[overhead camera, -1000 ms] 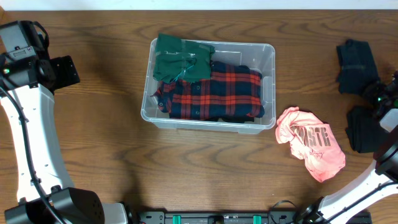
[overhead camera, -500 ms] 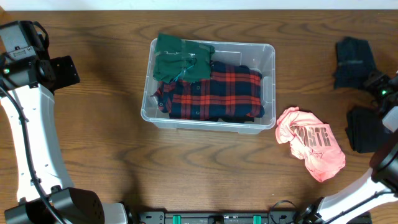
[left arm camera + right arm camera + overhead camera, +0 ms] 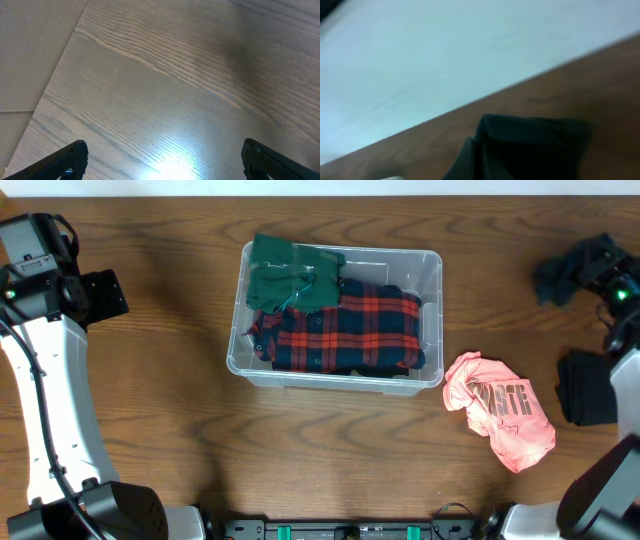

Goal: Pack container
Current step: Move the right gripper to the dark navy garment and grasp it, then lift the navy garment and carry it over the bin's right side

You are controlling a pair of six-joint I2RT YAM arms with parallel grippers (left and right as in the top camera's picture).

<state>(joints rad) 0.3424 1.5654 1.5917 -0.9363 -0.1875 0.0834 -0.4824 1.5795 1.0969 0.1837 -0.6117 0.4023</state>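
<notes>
The clear container [image 3: 433,315] sits mid-table and holds a green garment [image 3: 290,275] and a red plaid shirt [image 3: 350,330]. A pink garment [image 3: 500,410] lies on the table just right of it. At the far right, my right gripper [image 3: 600,272] is shut on a dark garment [image 3: 558,278], which hangs bunched from it. The right wrist view is blurred, and the dark cloth [image 3: 530,150] fills its lower middle and lies behind the fingers. My left gripper [image 3: 162,152] is open over bare wood at the far left [image 3: 100,295].
A second dark garment [image 3: 585,385] lies on the table at the right edge, below the right gripper. The table's far edge runs close behind the right gripper.
The right gripper has closed on the dark garment and pulled it up and toward the far right corner, bunching it. The left arm has not moved.
</notes>
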